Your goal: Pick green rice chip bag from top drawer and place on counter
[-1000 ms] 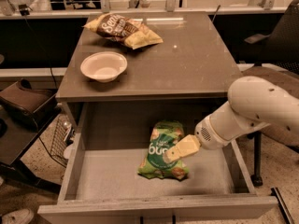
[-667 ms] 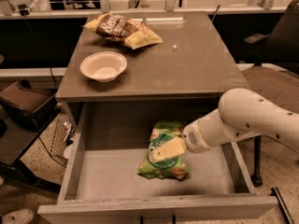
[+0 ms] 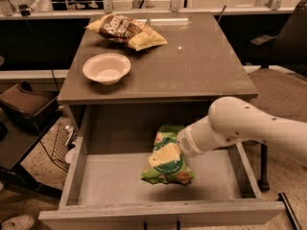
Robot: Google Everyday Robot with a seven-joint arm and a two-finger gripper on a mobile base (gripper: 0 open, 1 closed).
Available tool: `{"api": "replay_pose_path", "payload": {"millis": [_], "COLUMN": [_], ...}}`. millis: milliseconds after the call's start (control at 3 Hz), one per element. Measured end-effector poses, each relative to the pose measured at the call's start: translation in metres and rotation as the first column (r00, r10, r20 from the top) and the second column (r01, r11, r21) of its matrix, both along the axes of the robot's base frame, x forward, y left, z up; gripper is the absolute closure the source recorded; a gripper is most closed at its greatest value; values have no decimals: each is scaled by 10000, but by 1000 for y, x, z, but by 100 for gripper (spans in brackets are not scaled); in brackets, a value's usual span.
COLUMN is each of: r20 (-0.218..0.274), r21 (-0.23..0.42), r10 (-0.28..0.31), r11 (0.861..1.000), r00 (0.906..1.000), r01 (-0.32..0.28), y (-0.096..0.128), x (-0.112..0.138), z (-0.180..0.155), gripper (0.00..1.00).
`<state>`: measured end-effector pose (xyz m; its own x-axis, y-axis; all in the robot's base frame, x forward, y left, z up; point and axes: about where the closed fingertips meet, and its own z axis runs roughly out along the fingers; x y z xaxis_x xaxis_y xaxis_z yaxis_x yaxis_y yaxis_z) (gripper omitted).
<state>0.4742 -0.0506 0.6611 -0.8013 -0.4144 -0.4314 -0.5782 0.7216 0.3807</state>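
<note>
One bag (image 3: pixel 170 173), long axis front-back, under tool (image 3: pixel 164 155).

You will find the green rice chip bag (image 3: pixel 172 172) inside the top drawer (image 3: pixel 110 180), right of centre. It is crumpled, with its long side running front to back over the pale bottom. The drawer stands open below the counter (image 3: pixel 192 66), a flat grey-brown top with a thick front edge. The gripper (image 3: pixel 164 155) is inside the drawer, against the middle of the bag.
</note>
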Motion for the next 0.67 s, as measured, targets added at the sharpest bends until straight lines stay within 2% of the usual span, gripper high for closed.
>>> {"api": "replay_pose_path", "payload": {"millis": [333,667], "r20": [497,529], "r21": [-42,-36], "r10": [331,342], "r11": [9994,9994], "r00": [9982,9980], "r01": [-329,-341], "y": [21,23], "x": [23,24], "z": [-22,-23], "gripper": [0,17]}}
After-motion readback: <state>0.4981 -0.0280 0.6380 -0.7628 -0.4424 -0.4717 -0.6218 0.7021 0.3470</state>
